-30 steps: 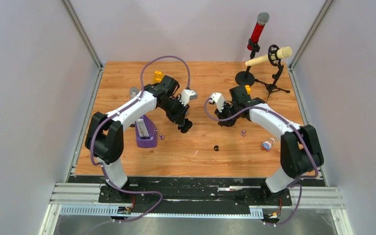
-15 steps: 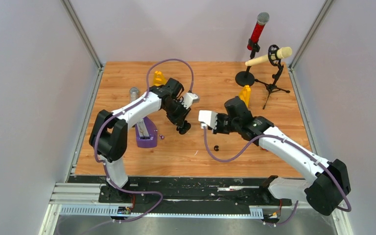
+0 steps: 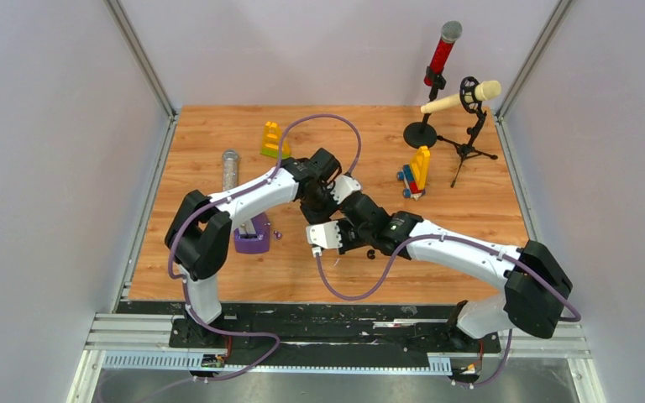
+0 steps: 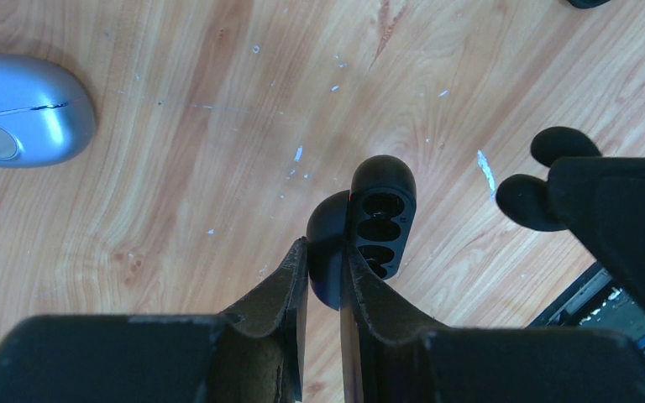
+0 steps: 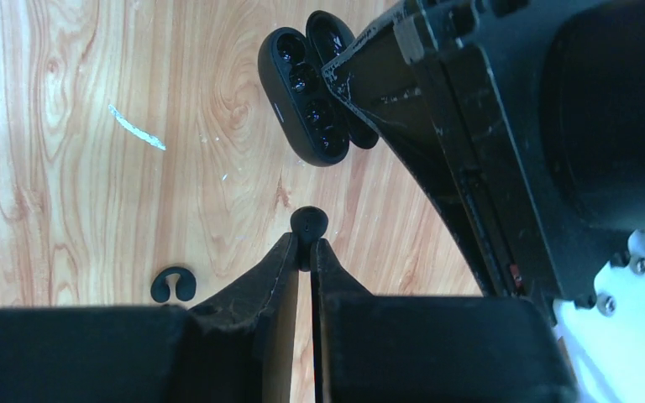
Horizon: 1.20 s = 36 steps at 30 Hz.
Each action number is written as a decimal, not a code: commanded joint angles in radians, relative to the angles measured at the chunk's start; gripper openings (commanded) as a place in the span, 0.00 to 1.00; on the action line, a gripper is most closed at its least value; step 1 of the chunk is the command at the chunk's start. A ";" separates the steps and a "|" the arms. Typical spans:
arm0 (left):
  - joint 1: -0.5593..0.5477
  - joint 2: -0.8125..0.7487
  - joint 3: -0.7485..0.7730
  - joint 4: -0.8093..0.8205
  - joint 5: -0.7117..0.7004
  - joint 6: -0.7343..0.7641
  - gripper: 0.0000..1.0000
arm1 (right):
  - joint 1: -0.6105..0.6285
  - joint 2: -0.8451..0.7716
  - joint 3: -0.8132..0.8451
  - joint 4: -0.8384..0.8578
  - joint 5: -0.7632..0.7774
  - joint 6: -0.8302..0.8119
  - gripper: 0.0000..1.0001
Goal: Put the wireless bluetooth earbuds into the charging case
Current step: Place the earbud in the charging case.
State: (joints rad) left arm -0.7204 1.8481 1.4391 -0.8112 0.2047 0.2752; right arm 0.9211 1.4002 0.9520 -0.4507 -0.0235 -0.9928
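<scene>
In the left wrist view my left gripper (image 4: 326, 248) is shut on one half of the open black charging case (image 4: 380, 220), held just above the wood with its sockets showing. In the right wrist view my right gripper (image 5: 309, 245) is shut on a black curled earbud (image 5: 309, 223), a short way in front of the case (image 5: 306, 109). That same earbud (image 4: 544, 175) shows to the right of the case in the left wrist view. Another black earbud (image 5: 173, 285) lies on the table. From above, both grippers meet at mid table, left gripper (image 3: 317, 211) beside right gripper (image 3: 354, 238).
A silver pebble-shaped case (image 4: 18, 111) lies to the left. A purple stand (image 3: 252, 240) with tiny purple buds (image 3: 276, 235) beside it sits near the left arm. A silver cylinder (image 3: 230, 166), yellow block (image 3: 270, 138), toy block stack (image 3: 416, 172) and two microphone stands (image 3: 424, 130) stand farther back.
My right arm has swung left across the table to the left gripper. The left gripper has come down a little with the case. Both grippers stayed shut.
</scene>
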 commanded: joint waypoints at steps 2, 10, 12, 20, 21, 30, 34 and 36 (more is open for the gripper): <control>-0.024 0.013 0.044 -0.029 -0.008 0.035 0.18 | 0.049 0.029 0.035 0.050 0.093 -0.045 0.04; -0.048 0.027 0.042 -0.053 0.031 0.074 0.18 | 0.113 0.068 0.009 0.088 0.169 -0.098 0.03; -0.049 0.029 0.042 -0.060 0.048 0.085 0.18 | 0.132 0.082 0.011 0.090 0.180 -0.106 0.03; -0.060 0.028 0.038 -0.066 0.045 0.095 0.18 | 0.185 0.133 0.018 0.090 0.212 -0.132 0.03; -0.063 0.028 0.038 -0.065 0.037 0.095 0.18 | 0.188 0.138 0.019 0.092 0.215 -0.135 0.03; -0.091 0.033 0.034 -0.060 -0.011 0.099 0.18 | 0.215 0.158 0.027 0.092 0.255 -0.167 0.03; -0.102 0.036 0.029 -0.059 -0.024 0.103 0.18 | 0.221 0.164 0.024 0.087 0.268 -0.177 0.03; -0.105 0.038 0.026 -0.056 -0.033 0.104 0.18 | 0.224 0.162 0.023 0.084 0.270 -0.179 0.03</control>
State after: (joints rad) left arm -0.8112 1.8797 1.4483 -0.8715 0.1917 0.3519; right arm 1.1320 1.5543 0.9527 -0.3897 0.2111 -1.1484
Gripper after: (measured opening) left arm 0.238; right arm 0.098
